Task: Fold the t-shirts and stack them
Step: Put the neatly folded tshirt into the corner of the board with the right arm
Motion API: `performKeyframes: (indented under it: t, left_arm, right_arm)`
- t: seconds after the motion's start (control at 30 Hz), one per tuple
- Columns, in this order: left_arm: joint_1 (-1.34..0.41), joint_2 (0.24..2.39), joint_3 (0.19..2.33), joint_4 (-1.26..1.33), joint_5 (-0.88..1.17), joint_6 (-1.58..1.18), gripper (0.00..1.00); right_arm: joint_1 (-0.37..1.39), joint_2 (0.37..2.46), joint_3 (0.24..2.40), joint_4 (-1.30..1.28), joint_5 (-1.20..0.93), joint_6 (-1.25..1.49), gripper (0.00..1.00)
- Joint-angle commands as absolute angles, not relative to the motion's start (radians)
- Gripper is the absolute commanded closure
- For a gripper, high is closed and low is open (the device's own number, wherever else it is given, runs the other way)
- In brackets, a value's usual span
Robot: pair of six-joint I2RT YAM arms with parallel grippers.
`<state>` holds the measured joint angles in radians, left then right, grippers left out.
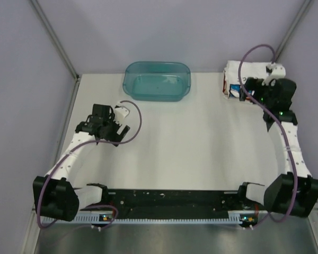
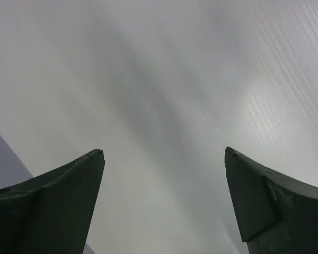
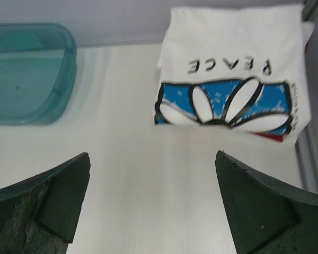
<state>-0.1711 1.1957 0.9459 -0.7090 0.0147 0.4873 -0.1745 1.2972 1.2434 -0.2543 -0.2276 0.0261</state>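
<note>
A folded white t-shirt (image 3: 233,69) with a blue-and-white flower print lettered "PEACE" lies in the table's far right corner (image 1: 234,78). A strip of a red t-shirt (image 3: 270,138) shows under its near edge. My right gripper (image 3: 152,154) is open with nothing between its fingers. It hangs over bare table just short of the stack, covering part of it in the top view (image 1: 253,90). My left gripper (image 2: 164,150) is also open and empty. It hovers over bare table on the left side (image 1: 116,127), far from the shirts.
A translucent teal plastic tub (image 1: 158,80) stands at the back middle of the table, seen at the left in the right wrist view (image 3: 26,74). Grey walls close in the table on three sides, and the right wall runs close beside the shirt stack.
</note>
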Motion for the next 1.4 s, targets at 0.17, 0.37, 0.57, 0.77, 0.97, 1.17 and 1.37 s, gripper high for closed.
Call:
performKeyframes:
  t: [0.17, 0.37, 0.57, 0.77, 0.97, 1.17, 1.37]
  left_arm:
    - [-0.167, 1.175, 0.695, -0.136, 0.1, 0.345, 0.01]
    - [-0.167, 1.227, 0.509, 0.285, 0.158, 0.298, 0.01]
    - [-0.166, 1.328, 0.5, 0.377, 0.04, 0.281, 0.01]
    - [-0.16, 1.307, 0.486, 0.383, 0.041, 0.282, 0.01]
    - [-0.16, 1.319, 0.502, 0.362, 0.054, 0.293, 0.01]
    - [-0.16, 1.324, 0.505, 0.356, 0.057, 0.296, 0.01]
    - [-0.158, 1.307, 0.489, 0.362, 0.077, 0.307, 0.01]
  right_arm:
    - [-0.164, 1.011, 0.589, 0.185, -0.209, 0.204, 0.01]
    - [-0.163, 0.911, 0.353, 0.343, -0.077, 0.195, 0.01]
    - [-0.161, 0.882, 0.135, 0.591, -0.029, 0.221, 0.01]
    - [-0.161, 0.864, 0.124, 0.601, -0.005, 0.222, 0.01]
    - [-0.161, 0.868, 0.127, 0.601, -0.005, 0.225, 0.01]
    - [-0.161, 0.91, 0.15, 0.597, -0.025, 0.216, 0.01]
    - [-0.161, 0.92, 0.158, 0.594, -0.028, 0.218, 0.01]
